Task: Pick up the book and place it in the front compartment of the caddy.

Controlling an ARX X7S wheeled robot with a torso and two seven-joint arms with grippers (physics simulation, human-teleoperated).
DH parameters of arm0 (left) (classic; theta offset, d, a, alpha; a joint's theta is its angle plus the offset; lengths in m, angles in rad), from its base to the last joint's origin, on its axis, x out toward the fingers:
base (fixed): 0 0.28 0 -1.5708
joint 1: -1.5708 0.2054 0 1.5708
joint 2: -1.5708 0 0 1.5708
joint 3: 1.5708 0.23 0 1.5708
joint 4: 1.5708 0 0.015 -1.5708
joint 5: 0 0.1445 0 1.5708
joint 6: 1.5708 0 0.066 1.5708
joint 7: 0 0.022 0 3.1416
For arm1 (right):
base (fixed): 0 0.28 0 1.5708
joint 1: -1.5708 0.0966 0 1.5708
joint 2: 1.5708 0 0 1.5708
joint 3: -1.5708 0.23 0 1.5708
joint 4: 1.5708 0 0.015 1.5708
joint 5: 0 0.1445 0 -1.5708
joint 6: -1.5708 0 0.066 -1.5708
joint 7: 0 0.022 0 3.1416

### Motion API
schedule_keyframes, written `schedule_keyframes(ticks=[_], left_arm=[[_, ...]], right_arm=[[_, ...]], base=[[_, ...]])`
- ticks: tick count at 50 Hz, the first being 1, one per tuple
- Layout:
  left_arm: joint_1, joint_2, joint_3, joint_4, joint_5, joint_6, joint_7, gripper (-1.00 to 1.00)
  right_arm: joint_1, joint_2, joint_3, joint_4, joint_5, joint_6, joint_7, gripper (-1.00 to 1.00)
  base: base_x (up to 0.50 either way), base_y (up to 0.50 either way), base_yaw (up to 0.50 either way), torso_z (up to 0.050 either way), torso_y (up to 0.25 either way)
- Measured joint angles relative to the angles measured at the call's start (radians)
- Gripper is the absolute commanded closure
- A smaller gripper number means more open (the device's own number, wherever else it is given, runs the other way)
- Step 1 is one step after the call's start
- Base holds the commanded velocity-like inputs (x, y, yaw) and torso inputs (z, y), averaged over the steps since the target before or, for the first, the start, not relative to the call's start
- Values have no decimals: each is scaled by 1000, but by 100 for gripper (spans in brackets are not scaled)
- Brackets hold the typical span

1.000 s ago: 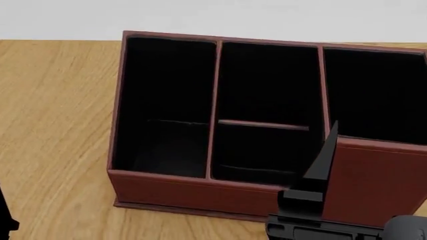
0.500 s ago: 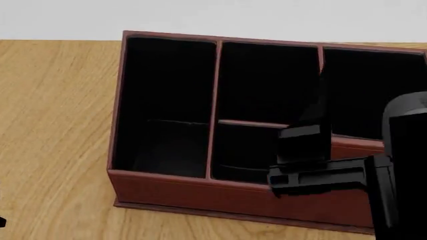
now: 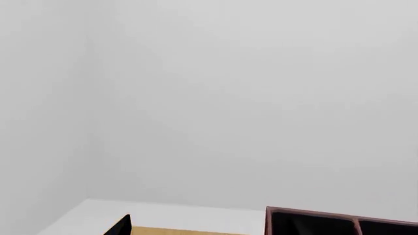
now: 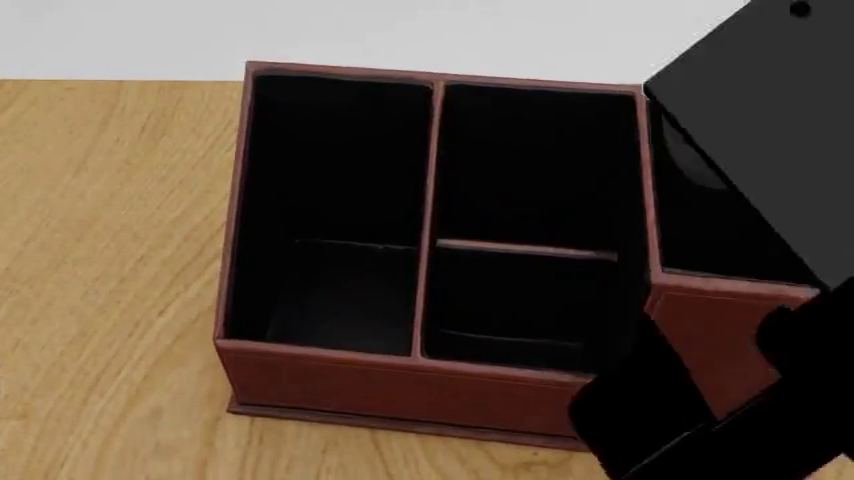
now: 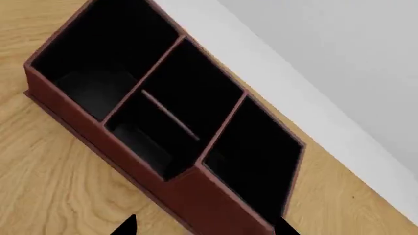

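Pale grey wall backs a blond wood-grain table (image 4: 107, 250), on which the caddy (image 4: 400, 385) stands: a dark red, leather-look box with matte black lining and thin red dividers, its cells bare. Glossy black slabs of the right arm (image 4: 747, 130) slant over the caddy's right side. Both tools are open, and the book shows in no view.

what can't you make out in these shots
- Right end effector: head view shows only the black arm; the right wrist view shows only two dark fingertips, wide apart.
- Caddy: the arm covers its right cell and front corner in the head view.
- Book: in no view.
- Left end effector: the left wrist view shows only two dark fingertips, wide apart, at the frame edge.
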Motion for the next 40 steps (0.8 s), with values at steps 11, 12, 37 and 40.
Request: schedule_keyframes(ticks=[11, 12, 37, 40], left_arm=[[-7, 8, 6, -5, 7, 11, 6, -100], [-7, 9, 7, -6, 9, 13, 6, -100], [31, 11, 17, -19, 42, 51, 11, -100], [32, 11, 18, -19, 43, 52, 10, -100]], right_arm=[[34, -99, -233, 53, 272, 143, 85, -100], [35, -110, -255, 53, 285, 149, 84, -100], [48, -225, -519, -37, 397, 209, 70, -100], [49, -232, -526, -51, 400, 210, 64, -100]], base=[[0, 0, 0, 0, 0], [0, 0, 0, 0, 0], [0, 0, 0, 0, 0], [0, 0, 0, 0, 0]])
